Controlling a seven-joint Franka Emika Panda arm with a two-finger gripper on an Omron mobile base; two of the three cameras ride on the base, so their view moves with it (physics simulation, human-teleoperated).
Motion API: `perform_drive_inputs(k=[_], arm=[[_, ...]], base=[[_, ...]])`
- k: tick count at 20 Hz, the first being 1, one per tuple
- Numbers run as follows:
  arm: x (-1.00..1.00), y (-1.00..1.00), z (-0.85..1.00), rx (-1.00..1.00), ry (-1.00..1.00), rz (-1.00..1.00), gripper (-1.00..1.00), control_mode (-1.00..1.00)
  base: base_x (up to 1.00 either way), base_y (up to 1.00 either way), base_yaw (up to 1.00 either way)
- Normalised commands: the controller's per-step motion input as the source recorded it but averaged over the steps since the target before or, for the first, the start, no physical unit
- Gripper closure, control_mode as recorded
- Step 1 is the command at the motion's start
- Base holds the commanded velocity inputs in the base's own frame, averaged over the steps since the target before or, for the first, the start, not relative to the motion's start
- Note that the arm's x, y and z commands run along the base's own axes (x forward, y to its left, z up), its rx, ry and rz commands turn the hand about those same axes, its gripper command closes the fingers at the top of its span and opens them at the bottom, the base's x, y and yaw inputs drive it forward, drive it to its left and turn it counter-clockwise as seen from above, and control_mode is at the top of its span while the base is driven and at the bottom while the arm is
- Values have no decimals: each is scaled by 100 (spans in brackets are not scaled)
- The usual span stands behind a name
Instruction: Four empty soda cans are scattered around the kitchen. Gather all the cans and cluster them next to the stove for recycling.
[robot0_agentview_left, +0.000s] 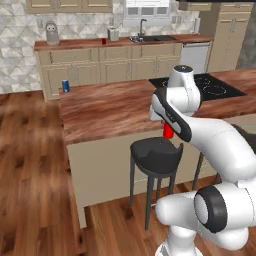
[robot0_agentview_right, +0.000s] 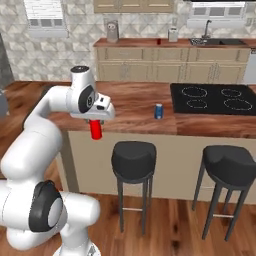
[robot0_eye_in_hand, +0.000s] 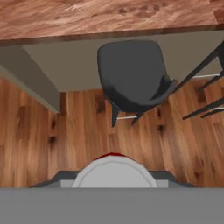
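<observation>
**Now carry the red can up and over to the stove**

Worktop (robot0_agentview_right: 135, 107) edge first: lift clear before swinging toward the stove (robot0_agentview_right: 215, 97) at two o'clock. Fingers (robot0_agentview_right: 95, 122) pinch the red can (robot0_agentview_right: 95, 130), hanging above the floor by the stool (robot0_agentview_right: 133, 156). Set it upright beside the blue can (robot0_agentview_right: 158, 111).

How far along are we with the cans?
Done: one blue can stands beside the stove. In hand: the gripper holds a red can above the floor by the stool. Left: a blue can at the island's far corner, a red one on the back counter.
</observation>
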Motion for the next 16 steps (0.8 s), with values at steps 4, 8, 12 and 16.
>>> perform_drive_inputs(k=[4, 8, 12, 16], arm=[[0, 0, 0, 0, 0, 0, 100, 100], [0, 0, 0, 0, 0, 0, 100, 100], [0, 0, 0, 0, 0, 0, 100, 100], [0, 0, 0, 0, 0, 0, 100, 100]], base=[[-71, 100, -48], [-22, 100, -51], [-8, 100, -47], [-52, 100, -39]])
